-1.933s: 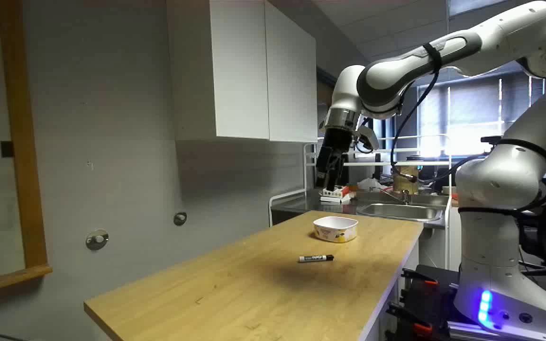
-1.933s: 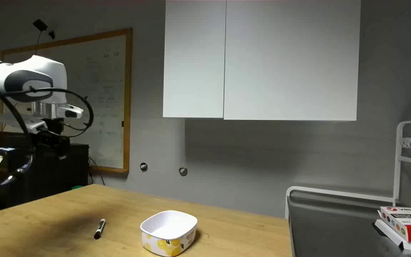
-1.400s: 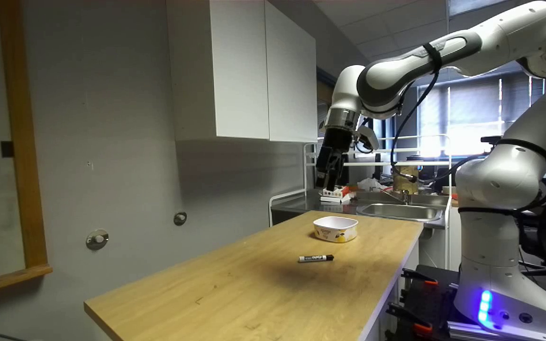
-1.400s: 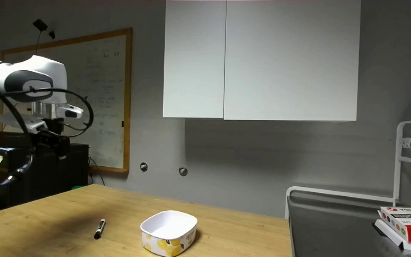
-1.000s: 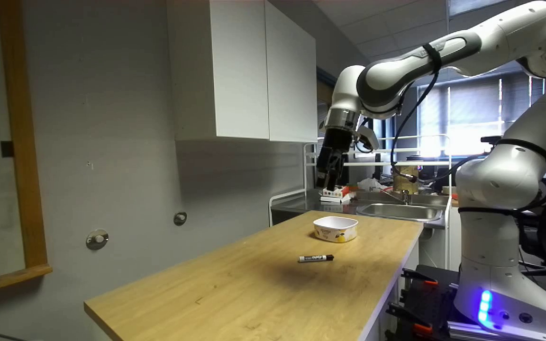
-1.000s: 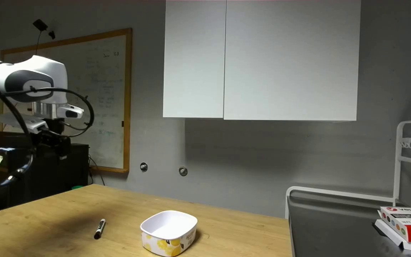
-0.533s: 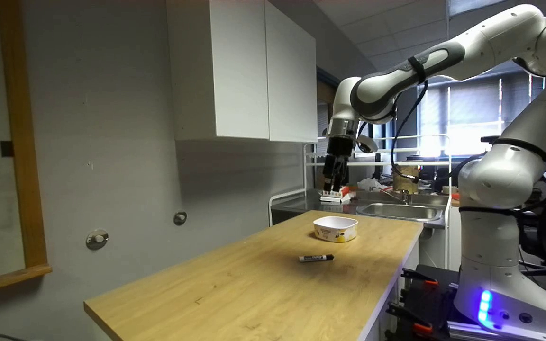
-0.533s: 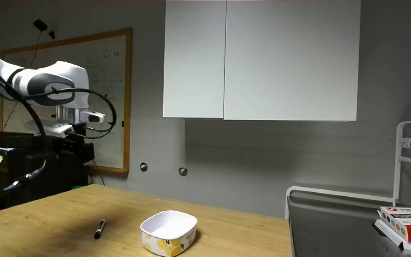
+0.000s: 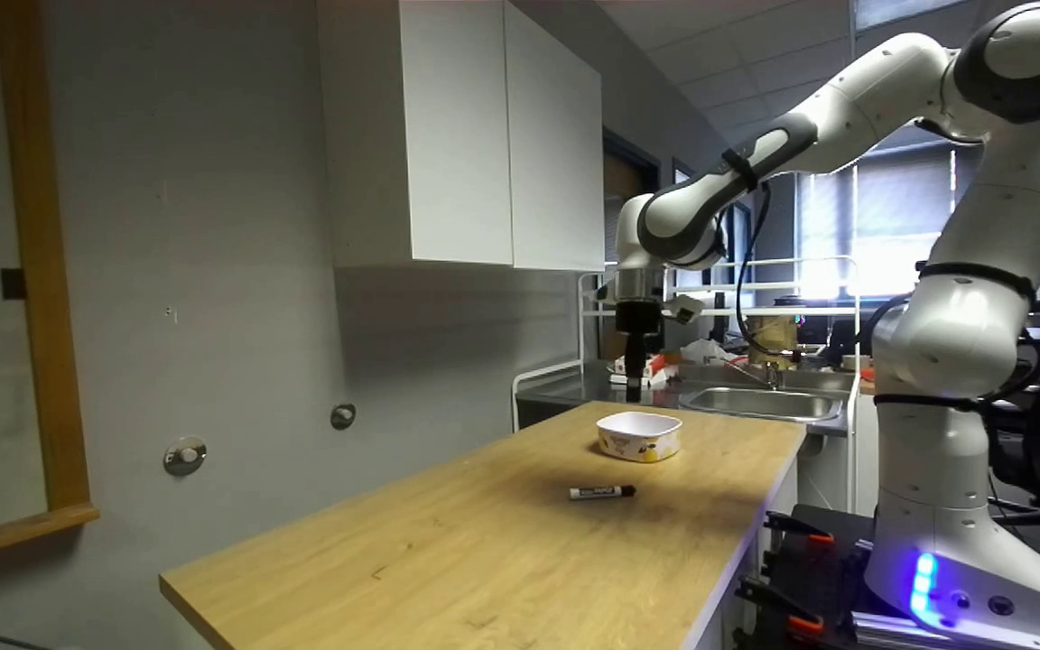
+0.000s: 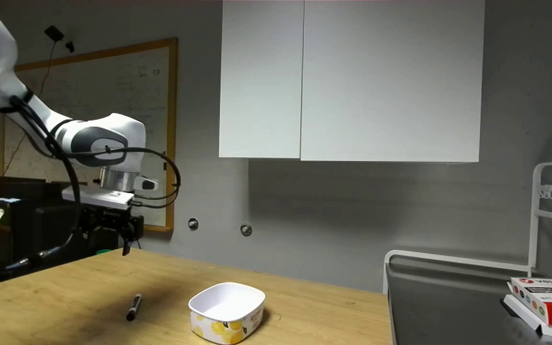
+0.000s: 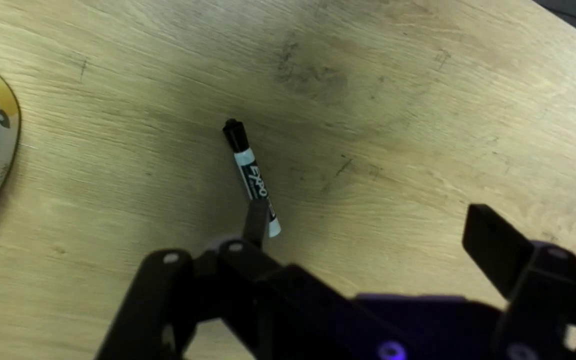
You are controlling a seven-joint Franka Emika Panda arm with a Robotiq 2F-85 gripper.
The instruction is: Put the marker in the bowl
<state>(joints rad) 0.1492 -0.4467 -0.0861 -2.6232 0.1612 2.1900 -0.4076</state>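
Currently, wide-spread black fingers (image 11: 495,249) are hovering above the tan wooden worktop (image 10: 324,311); a slim black-and-white marker (image 11: 253,177) is lying near a squarish white bowl (image 10: 228,314).

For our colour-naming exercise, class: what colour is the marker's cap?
Black; the marker's cap shows best in the wrist view.

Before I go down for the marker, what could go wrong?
The open gripper looks off-centre: in the wrist view one finger partly covers the marker, so a straight descent might strike it.

The marker lies on its side on the wooden tabletop, so a nudge could roll it away.
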